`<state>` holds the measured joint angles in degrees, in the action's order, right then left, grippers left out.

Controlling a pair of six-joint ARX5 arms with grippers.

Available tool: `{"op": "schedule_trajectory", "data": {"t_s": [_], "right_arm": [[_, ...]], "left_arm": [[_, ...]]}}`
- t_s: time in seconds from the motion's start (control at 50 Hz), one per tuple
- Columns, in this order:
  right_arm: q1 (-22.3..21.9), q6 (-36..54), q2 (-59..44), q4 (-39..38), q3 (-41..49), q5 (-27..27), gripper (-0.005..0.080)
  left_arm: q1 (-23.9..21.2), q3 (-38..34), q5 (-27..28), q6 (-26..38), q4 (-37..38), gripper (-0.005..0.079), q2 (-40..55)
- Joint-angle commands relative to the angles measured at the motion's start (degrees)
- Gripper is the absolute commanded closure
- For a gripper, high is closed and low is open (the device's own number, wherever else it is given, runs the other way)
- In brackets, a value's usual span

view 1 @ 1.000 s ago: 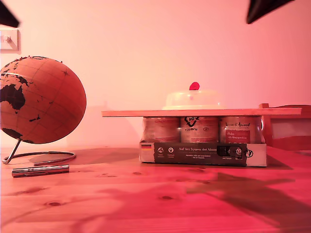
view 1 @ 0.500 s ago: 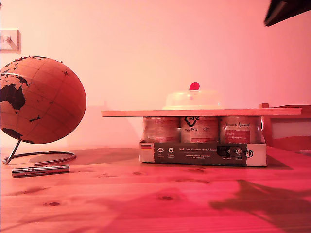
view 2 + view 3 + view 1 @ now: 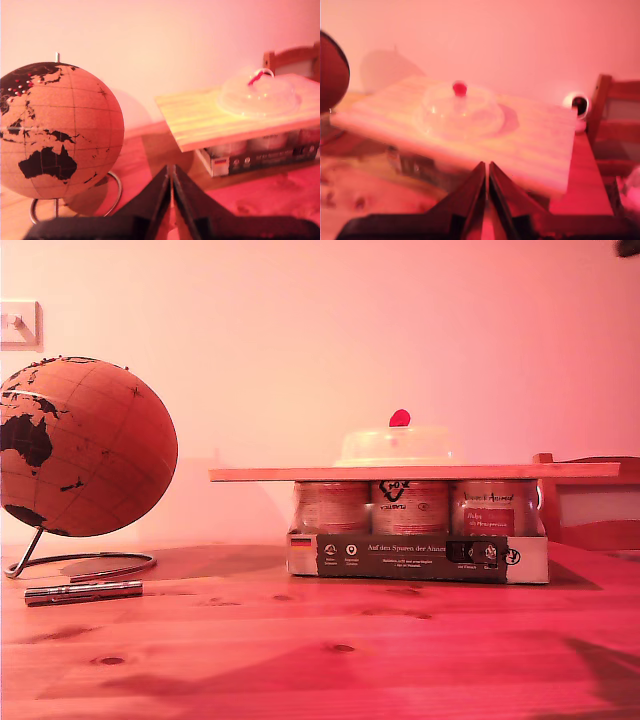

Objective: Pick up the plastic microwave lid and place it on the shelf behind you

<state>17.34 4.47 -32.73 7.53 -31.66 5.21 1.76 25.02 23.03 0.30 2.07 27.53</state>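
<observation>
Translucent plastic microwave lid [image 3: 398, 446] sits on shelf [image 3: 270, 474], red tab up, above three jars [image 3: 410, 506]. Globe [image 3: 85, 445] stands at exterior view's left. My first gripper [image 3: 171, 187]: jaws pressed together, empty. My second gripper [image 3: 487, 185]: jaws likewise closed, empty, apart from lid.

You've got a wooden tabletop [image 3: 300, 660] carrying everything; on it, at the exterior view's left, a globe [image 3: 85, 445] on a wire ring stand, with a small metal cylinder [image 3: 83, 591] lying just in front of it; toward the exterior view's right, a printed cardboard tray [image 3: 418, 558] holding three labelled jars [image 3: 410, 507]; the shelf [image 3: 415, 472] lies flat across the jar tops; the plastic microwave lid [image 3: 398, 446] sits directly on the shelf, red tab up.
</observation>
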Motion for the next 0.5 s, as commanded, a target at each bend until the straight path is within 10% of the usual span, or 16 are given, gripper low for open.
{"op": "schedule_trajectory", "data": {"t_s": [0.0,0.48], "right_arm": [[0.26,0.37,2.21,-0.22,2.82,0.57,0.0764],[0.26,-0.37,15.52,6.23,5.95,1.29,0.0764]], "left_arm": [[-0.48,-2.62,-1.05,-0.5,-0.44,0.0764,-1.6],[-0.72,-4.68,-3.8,-1.01,2.84,0.0764,-12.26]]}}
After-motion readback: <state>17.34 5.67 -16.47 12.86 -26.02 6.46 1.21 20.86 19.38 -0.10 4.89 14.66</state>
